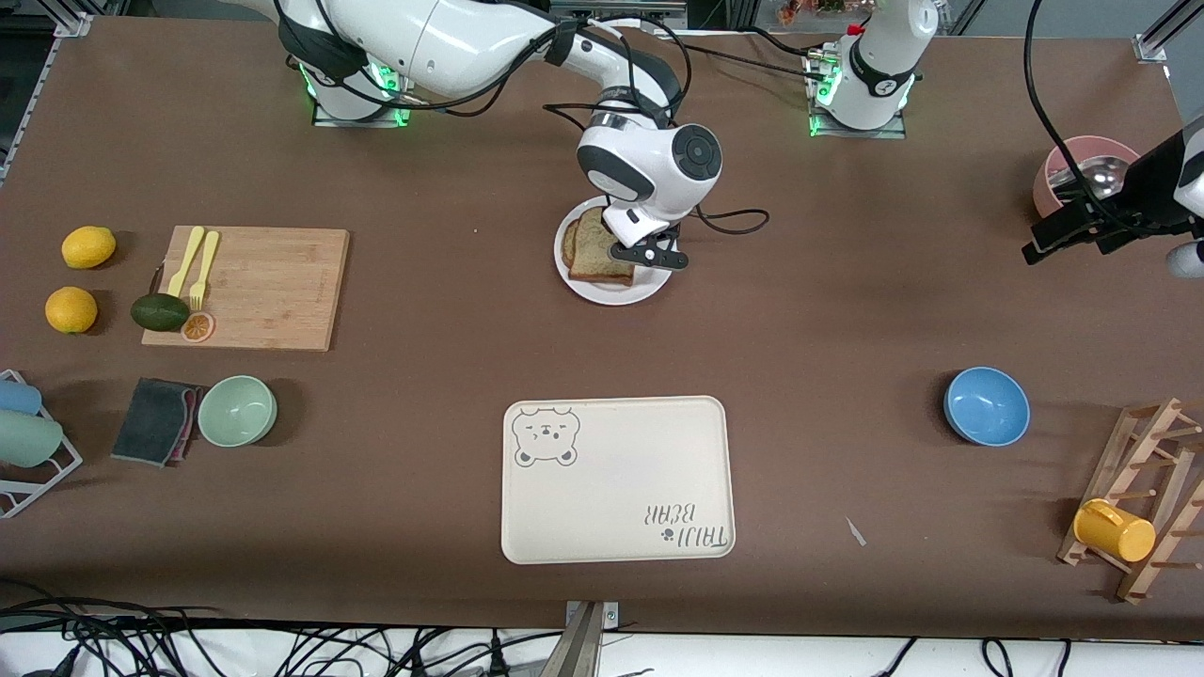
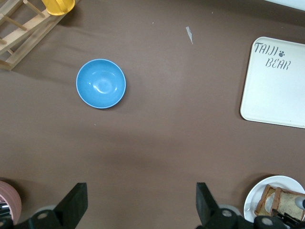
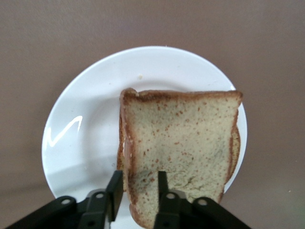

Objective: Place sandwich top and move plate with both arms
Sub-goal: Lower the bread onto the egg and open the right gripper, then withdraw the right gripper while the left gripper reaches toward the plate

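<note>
Your right claw (image 3: 138, 191) hung directly over the plate (image 1: 585, 287), its fingers parting just above the sandwich top (image 3: 183, 148), which lay on another slice there. Your left claw (image 2: 140, 202) waited spread wide above bare counter (image 1: 847, 282), beside a pink bowl.
</note>
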`<control>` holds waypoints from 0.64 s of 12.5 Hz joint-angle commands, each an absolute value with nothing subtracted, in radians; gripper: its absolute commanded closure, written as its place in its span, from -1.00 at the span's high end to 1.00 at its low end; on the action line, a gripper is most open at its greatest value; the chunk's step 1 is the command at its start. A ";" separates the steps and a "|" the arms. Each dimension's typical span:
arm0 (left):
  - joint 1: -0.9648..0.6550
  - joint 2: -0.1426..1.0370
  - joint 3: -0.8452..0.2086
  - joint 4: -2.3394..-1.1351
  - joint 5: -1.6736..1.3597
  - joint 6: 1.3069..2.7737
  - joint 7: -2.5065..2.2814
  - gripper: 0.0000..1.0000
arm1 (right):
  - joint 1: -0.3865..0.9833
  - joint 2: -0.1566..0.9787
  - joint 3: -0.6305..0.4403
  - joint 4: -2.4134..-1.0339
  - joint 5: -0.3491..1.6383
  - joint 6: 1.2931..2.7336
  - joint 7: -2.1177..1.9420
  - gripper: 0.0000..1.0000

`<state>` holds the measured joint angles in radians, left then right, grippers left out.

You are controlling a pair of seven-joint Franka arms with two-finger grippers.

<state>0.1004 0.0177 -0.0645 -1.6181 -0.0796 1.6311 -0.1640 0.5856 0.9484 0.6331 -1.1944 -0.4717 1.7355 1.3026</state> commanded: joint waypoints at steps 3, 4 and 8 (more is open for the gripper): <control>0.097 0.067 -0.069 -1.589 -0.078 1.618 -0.178 1.00 | 0.603 0.566 0.430 -1.475 -0.280 1.733 1.230 1.00; 0.094 0.081 -0.069 -1.588 -0.081 1.621 -0.178 1.00 | 0.597 0.476 0.379 -1.553 -0.238 1.743 1.185 1.00; 0.109 0.144 -0.075 -1.594 -0.130 1.652 -0.169 1.00 | 0.592 0.224 0.070 -1.692 -0.131 1.746 0.857 1.00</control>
